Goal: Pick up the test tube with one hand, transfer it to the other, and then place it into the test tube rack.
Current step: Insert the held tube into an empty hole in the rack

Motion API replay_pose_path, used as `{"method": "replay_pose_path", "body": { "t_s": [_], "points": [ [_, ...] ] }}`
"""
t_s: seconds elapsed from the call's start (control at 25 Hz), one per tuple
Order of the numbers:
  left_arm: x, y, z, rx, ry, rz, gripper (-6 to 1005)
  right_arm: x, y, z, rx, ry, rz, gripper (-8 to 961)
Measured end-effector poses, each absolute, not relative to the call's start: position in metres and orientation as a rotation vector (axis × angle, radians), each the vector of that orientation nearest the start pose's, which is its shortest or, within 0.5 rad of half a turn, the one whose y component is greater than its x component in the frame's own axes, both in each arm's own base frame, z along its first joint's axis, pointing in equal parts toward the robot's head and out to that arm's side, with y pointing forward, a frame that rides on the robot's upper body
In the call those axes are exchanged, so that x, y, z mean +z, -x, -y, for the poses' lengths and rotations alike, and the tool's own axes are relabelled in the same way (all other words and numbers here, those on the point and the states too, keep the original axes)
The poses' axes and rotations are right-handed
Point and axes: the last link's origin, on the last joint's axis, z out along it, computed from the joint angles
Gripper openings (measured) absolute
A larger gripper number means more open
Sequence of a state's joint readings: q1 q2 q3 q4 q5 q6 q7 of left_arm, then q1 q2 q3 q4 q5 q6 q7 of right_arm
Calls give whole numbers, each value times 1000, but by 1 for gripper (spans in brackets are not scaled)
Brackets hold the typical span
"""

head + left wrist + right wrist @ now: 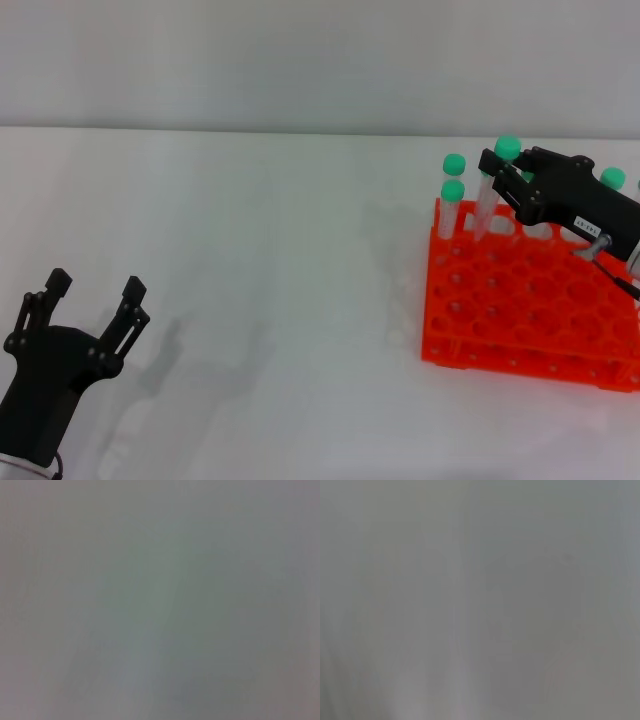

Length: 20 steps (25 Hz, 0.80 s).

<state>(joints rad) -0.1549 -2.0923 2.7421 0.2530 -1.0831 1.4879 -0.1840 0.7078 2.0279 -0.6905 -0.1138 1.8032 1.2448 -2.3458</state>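
Note:
In the head view my right gripper (496, 172), black with a small white label, is over the back row of the orange test tube rack (520, 320). It is shut on a clear test tube (486, 205) just under its green cap. The tube leans slightly and its lower end reaches the rack's back-left holes. My left gripper (92, 292) is open and empty, low at the table's front left, far from the rack. Both wrist views show only a plain grey blur.
Other green-capped tubes stand in the rack's back row: two at its left corner (453, 195) and several behind and beside the right gripper (612, 179). The white table (280, 260) stretches between the left gripper and the rack. A pale wall lies behind.

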Motion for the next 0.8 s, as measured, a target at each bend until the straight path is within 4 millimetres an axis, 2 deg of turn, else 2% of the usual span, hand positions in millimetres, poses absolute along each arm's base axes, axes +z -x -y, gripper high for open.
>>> {"method": "replay_pose_path", "body": {
  "t_s": [0.8],
  "points": [
    [-39,333,-218,-884,1606,583,888,-30,-253,-384,913,2156,-528,203]
  ]
}}
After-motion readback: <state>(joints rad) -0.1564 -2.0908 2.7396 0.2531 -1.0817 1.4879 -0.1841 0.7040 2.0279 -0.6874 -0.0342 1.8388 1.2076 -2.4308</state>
